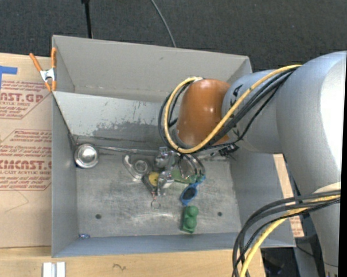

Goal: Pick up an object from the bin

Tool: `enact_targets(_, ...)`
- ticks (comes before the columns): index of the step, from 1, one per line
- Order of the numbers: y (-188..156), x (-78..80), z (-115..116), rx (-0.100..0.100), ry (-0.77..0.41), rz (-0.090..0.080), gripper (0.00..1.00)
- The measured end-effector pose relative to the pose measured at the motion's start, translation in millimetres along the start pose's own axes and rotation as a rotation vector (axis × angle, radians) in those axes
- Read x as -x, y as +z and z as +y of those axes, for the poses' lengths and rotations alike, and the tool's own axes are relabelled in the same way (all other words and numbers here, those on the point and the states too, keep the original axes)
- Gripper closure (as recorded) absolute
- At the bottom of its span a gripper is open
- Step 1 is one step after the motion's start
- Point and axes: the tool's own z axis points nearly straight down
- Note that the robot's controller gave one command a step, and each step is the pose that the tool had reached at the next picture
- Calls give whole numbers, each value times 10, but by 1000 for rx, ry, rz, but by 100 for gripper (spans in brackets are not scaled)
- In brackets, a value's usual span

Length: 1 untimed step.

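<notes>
My gripper (164,170) hangs low in the middle of the bin, just under the arm's wrist. Right below and to its left lies a small yellow piece (153,178), touching or nearly touching it. A clear, silvery round thing (138,166) sits a little further left. To the gripper's right and below it lies a blue ring-shaped thing (188,193). A green knobbly toy (188,218) rests nearer the front wall.
A shiny metal scoop has its round cup (86,156) at the bin's left wall, and its long handle runs right along the back of the floor toward the gripper. The arm and its cables cover the bin's right rear part.
</notes>
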Motion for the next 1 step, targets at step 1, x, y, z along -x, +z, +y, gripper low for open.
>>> enact_targets(1, -1602, -365, 6, -1, -142, -10, 100)
